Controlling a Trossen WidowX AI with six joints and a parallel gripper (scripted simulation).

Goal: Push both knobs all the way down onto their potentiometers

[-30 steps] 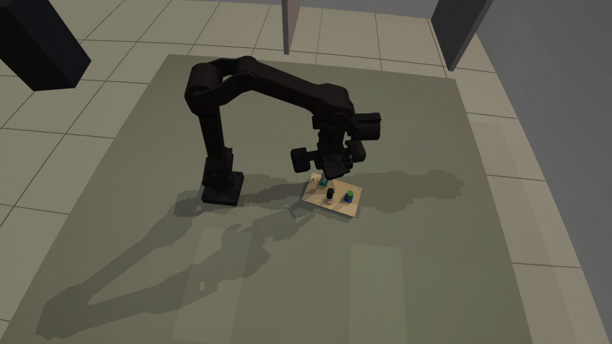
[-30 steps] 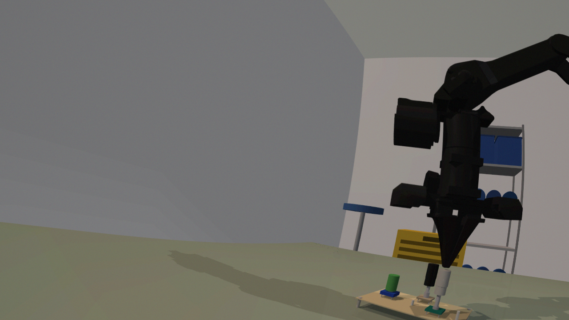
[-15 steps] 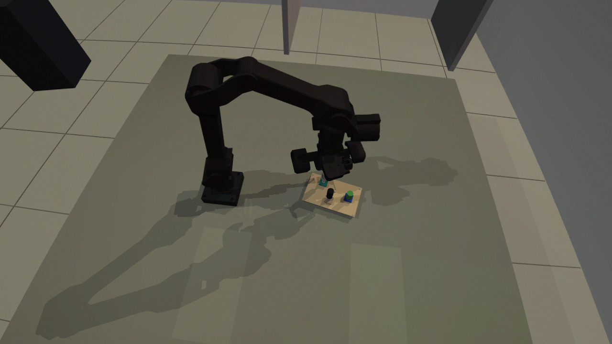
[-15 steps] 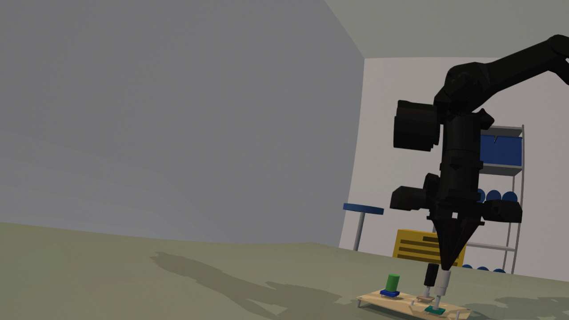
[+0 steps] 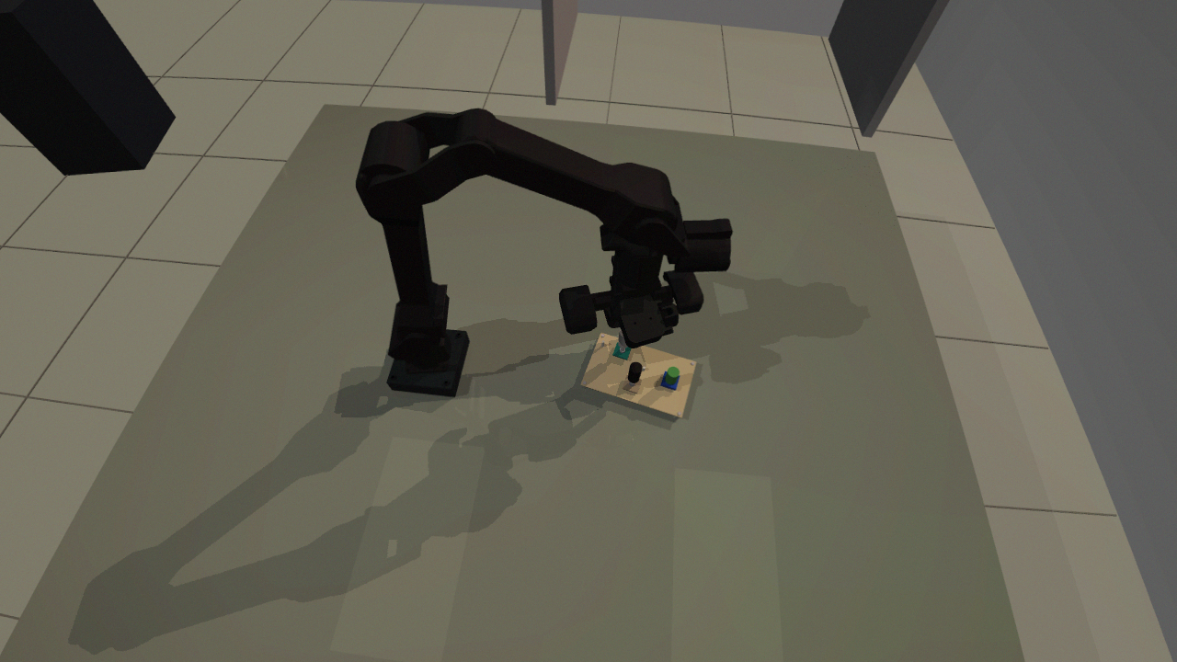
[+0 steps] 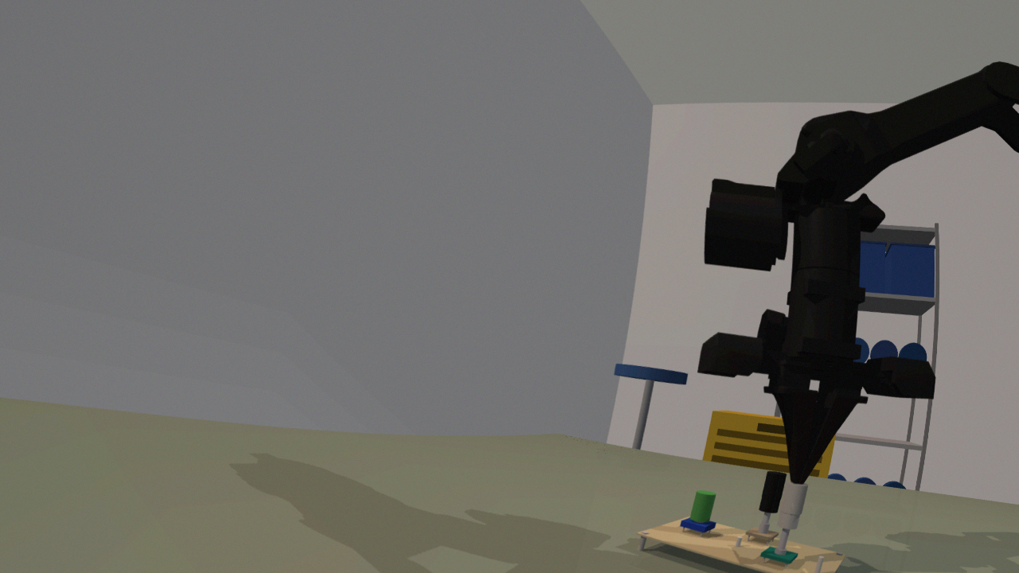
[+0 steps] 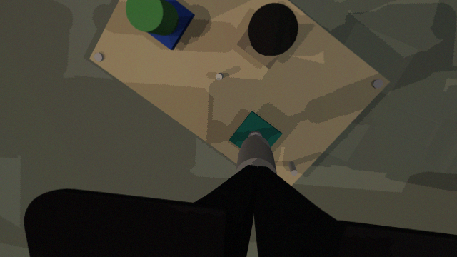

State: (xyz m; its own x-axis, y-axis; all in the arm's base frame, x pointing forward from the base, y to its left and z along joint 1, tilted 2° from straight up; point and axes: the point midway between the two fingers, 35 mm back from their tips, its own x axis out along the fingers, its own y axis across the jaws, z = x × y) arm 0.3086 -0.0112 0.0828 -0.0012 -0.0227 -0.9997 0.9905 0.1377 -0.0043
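Observation:
The board (image 5: 684, 399) (image 6: 701, 543) (image 7: 150, 66) stands on short legs. A white-grey knob (image 6: 793, 504) (image 7: 255, 154) stands high over the teal potentiometer (image 5: 621, 354) (image 6: 778, 555) (image 7: 252, 123), with bare shaft between. A black knob (image 5: 634, 371) (image 6: 771, 491) (image 7: 273, 29) also stands above its tan potentiometer (image 6: 762, 533), shaft showing. A green knob (image 5: 673, 373) (image 6: 702, 505) (image 7: 143, 13) sits low against its blue potentiometer (image 6: 697, 525) (image 7: 173, 39). My gripper (image 6: 799, 481) (image 7: 255, 175) is shut and empty, tips at the white-grey knob's top; I cannot tell if they touch.
The black knob stands close beside my fingertips in the exterior view. Thin posts (image 6: 820, 564) (image 7: 219, 76) rise from the board. A blue stool (image 6: 650, 374), a yellow box (image 6: 740, 438) and a shelf (image 6: 897, 305) are in the background.

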